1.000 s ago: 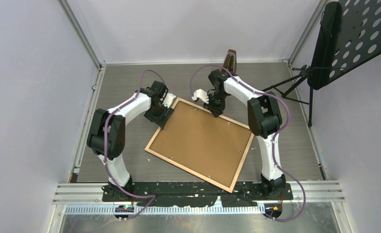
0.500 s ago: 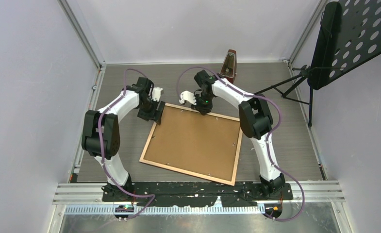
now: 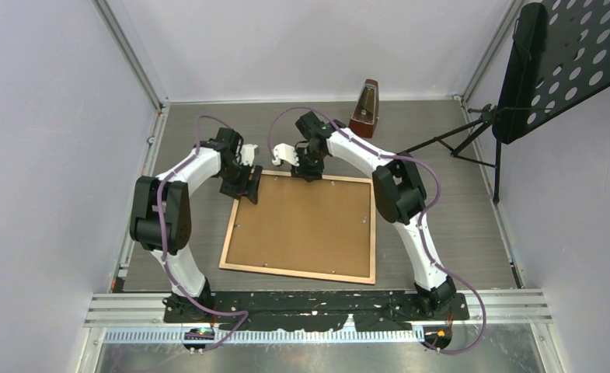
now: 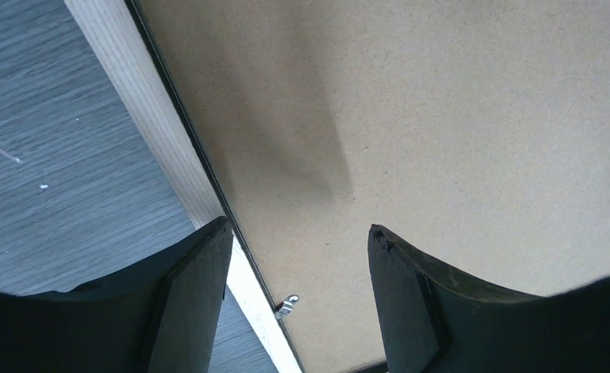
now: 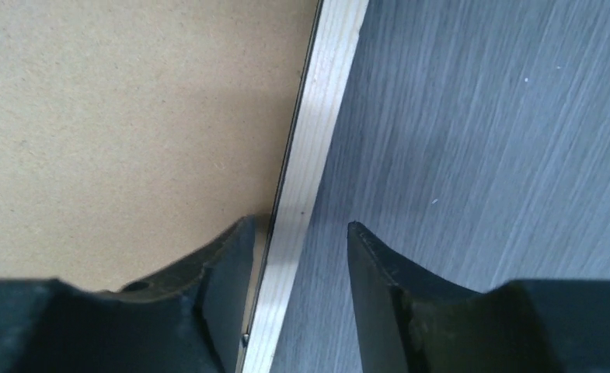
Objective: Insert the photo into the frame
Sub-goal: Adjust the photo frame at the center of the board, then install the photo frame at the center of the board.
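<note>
At the far edge: slip risk, photo unseen

Frame (image 3: 298,273) lies rear-up mid-table (image 3: 457,210), with the brown backing (image 3: 305,225) seated in it. Photo isn't visible, and I can't tell if it's under the backing. Left pincer (image 4: 298,227) is spread open over the far-left corner. Right pincer (image 5: 300,224) is open astride the far border, gripping nothing. Likely failures: fingers shove the frame sideways instead of catching it, or snag a tab (image 4: 287,304) — the thin border gives little purchase.

frame (image 3: 374,229) on table (image 3: 457,225); metronome (image 3: 365,109) behind; music stand (image 3: 566,54) right.
</note>
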`<act>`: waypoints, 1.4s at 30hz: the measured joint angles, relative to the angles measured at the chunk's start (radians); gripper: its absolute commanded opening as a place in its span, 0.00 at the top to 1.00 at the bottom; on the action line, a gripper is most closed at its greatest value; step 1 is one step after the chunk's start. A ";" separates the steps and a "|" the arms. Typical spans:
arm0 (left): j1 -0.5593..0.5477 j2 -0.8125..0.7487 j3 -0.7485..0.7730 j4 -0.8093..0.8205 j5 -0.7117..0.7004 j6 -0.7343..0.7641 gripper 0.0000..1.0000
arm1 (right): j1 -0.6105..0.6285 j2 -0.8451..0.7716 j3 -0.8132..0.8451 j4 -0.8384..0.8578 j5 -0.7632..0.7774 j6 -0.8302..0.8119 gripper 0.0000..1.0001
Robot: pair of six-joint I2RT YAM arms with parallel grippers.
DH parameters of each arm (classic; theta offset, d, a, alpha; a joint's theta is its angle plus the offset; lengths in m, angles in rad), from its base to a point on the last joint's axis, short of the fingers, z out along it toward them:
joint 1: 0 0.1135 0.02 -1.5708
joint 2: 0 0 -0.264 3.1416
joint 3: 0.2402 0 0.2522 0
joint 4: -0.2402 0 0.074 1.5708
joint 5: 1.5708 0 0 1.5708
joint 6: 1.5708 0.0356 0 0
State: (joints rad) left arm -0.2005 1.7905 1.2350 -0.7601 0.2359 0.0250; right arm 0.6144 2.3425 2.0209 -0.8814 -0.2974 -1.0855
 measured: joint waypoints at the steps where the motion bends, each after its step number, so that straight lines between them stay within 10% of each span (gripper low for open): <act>1: 0.006 -0.002 -0.002 0.003 0.006 -0.003 0.34 | 0.000 -0.005 -0.011 0.019 0.000 0.014 0.39; 9: 0.036 -0.037 -0.019 0.008 0.018 -0.015 0.31 | -0.002 -0.168 -0.235 0.152 0.029 0.185 0.20; 29: 0.107 0.017 -0.014 -0.024 0.020 -0.006 0.45 | -0.121 -0.809 -0.908 0.306 0.146 0.560 0.26; 42: 0.116 -0.005 -0.103 -0.041 0.026 0.005 0.62 | -0.208 -0.934 -1.010 0.309 0.053 0.673 0.29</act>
State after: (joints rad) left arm -0.0849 1.7859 1.1316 -0.8013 0.2615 0.0299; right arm 0.4065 1.4082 1.0111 -0.5720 -0.2440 -0.4129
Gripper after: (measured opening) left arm 0.455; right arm 0.718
